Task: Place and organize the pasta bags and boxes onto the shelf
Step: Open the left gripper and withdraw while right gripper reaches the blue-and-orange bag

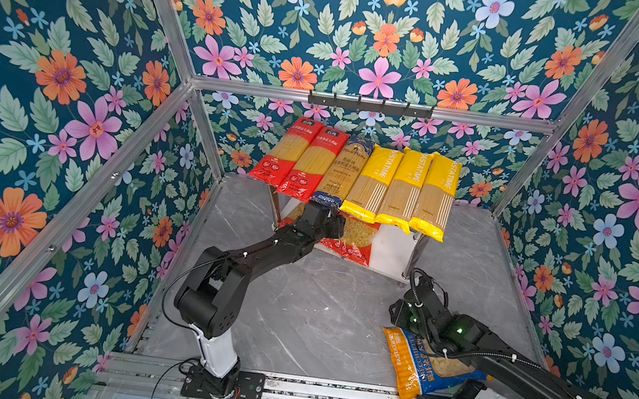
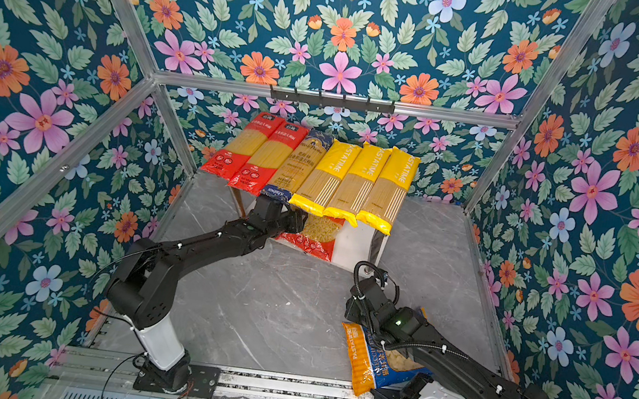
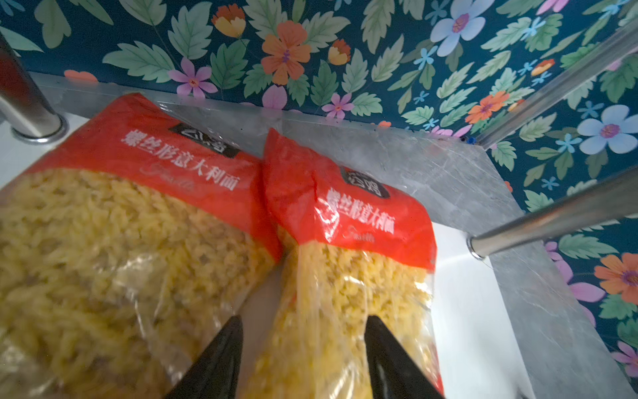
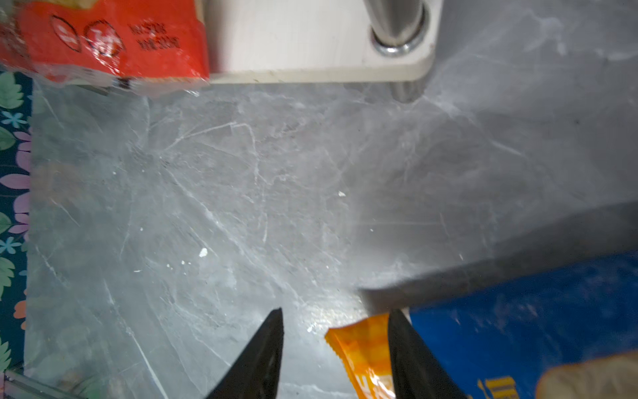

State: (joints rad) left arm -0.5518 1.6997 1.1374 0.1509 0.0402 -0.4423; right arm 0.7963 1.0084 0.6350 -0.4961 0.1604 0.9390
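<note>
1. Shells bag [image 1: 424, 361], blue and orange, lies flat on the tabletop [image 1: 315, 313] at the near right, well apart from the shelf [image 1: 386, 251]. It looks like the only pack not shelved yet.
2. Right claw [image 4: 338, 314] hangs spread over the bag's orange crimped end [image 4: 366, 345], which sits beside one finger. Nothing is pinched.
3. Expect soft, probably slick film with loose shells inside, so it will likely sag and shift when lifted.
4. The crimped end gives a firm bite, though the bag would dangle. A pinch across the body should carry it steadier.
5. Left claw [image 3: 304, 319] stands spread around a red fusilli bag [image 3: 345, 276] on the lower tier, not squeezing it.
</note>
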